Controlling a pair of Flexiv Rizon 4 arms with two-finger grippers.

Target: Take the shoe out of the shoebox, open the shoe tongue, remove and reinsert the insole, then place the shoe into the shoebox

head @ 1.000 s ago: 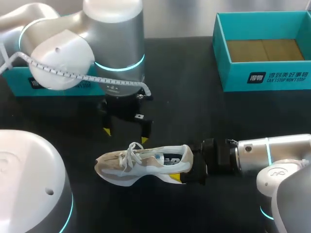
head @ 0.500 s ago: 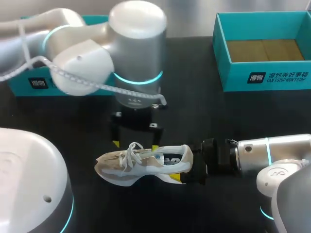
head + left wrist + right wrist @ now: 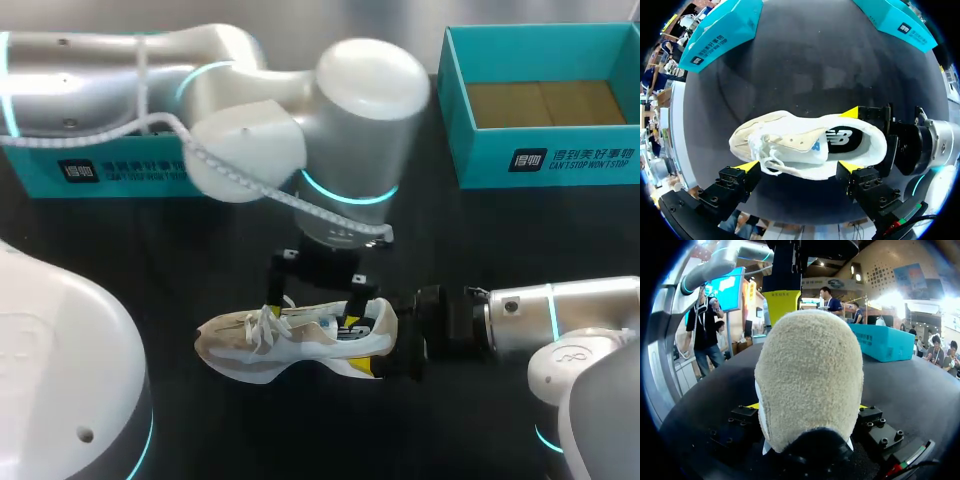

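The shoe [image 3: 290, 340] lies on the black bench [image 3: 480, 230], toe toward my left and heel toward my right, its laces loose. My right tool [image 3: 382, 340] is clenched on the heel, with a yellow tip on either side. My left tool [image 3: 799, 166] hangs just above the shoe's middle, fingers spread and holding nothing. The open teal shoebox [image 3: 560, 160] sits well apart at the far right, and a second teal box [image 3: 110, 172] sits at the far left.
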